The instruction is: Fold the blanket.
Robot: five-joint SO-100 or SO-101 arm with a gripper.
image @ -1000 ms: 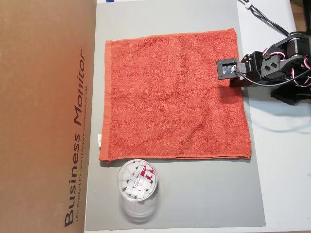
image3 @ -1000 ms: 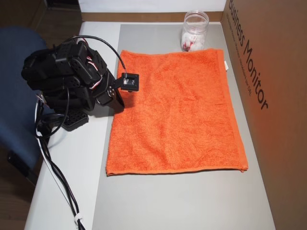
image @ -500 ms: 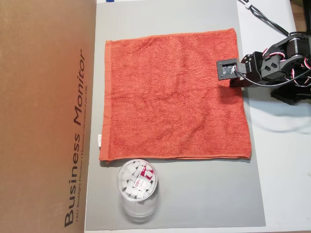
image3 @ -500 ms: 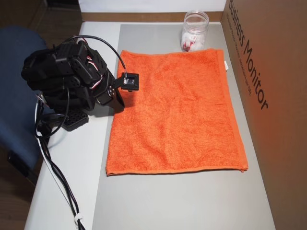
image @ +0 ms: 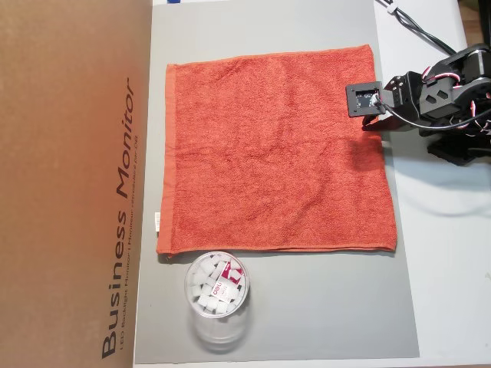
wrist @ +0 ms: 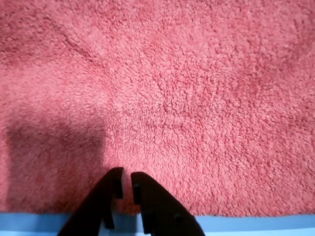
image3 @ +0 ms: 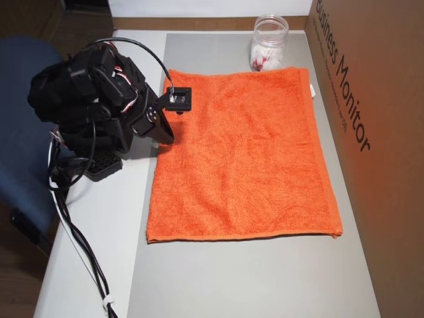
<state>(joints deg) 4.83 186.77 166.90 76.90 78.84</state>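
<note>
The blanket (image: 276, 149) lies flat on the grey mat (image: 307, 307). The gripper (wrist: 124, 186) sits over its arm-side edge. Its jaws look nearly closed, apparently holding nothing.

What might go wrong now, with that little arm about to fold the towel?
Three guesses. The gripper sits nearly closed right at the edge of the blanket; if it does not open wider, it may pinch only fluff and slip off. The blanket lies flat on the grey mat, so the fingers could scrape the mat instead of getting under the hem. The plastic cup stands beside one edge and might get knocked as the cloth swings over.
</note>
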